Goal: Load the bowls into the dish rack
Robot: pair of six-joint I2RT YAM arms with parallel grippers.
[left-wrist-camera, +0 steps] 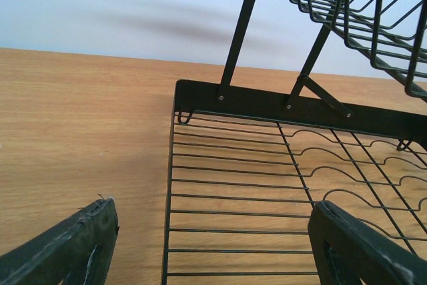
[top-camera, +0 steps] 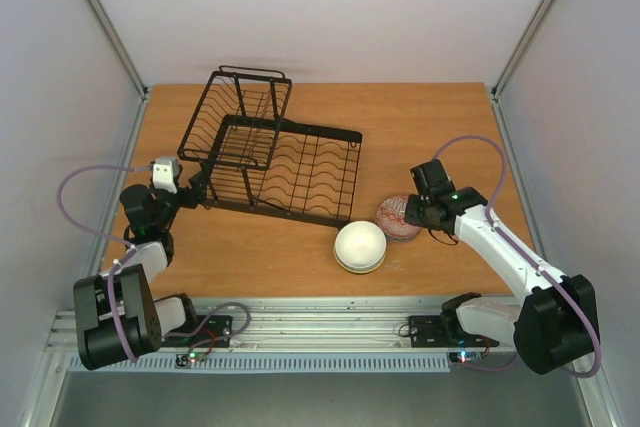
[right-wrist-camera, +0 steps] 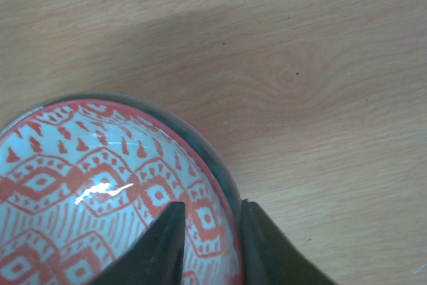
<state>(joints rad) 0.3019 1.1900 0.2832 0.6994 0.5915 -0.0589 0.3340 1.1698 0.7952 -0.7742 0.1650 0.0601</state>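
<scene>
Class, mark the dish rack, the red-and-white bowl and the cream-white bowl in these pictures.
dish rack [top-camera: 305,175]: top external view, on the wavy wires of its flat tray.
red-and-white bowl [right-wrist-camera: 80,185]: right wrist view, on its patterned inner wall.
cream-white bowl [top-camera: 360,245]: top external view, on its pale middle.

left arm folded low, its forearm reaching forward. the left gripper is held level with its fingers spread wide apart. right arm stretched forward and inward, wrist pitched down. the right gripper is closing on the red-and-white bowl, whose rim sits between the jaws, one finger inside it.
</scene>
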